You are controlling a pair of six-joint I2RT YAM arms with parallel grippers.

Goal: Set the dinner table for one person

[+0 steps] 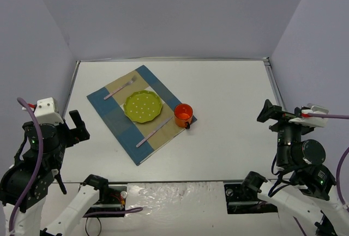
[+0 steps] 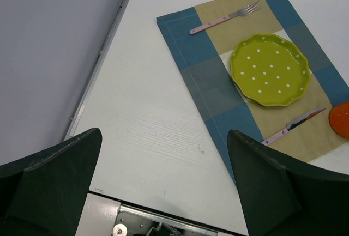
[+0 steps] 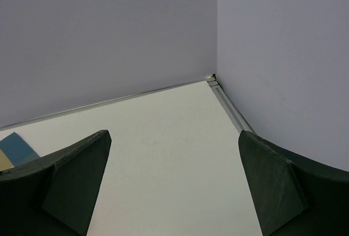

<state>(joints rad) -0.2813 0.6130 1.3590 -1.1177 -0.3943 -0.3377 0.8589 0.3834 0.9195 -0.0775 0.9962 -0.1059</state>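
Left end effector (image 2: 163, 135) and right end effector (image 3: 174, 133) gape empty above the rigid counter (image 1: 229, 100), whose brittle-looking plate (image 1: 143, 106) probably wants a rim pinch.

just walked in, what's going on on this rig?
Nothing is being handled. The left gripper and right gripper are open and empty, near the table's side edges. On the dinner table a placemat carries a green plate, with a fork and a knife on opposite sides and an orange cup at its right corner. The setting looks done.
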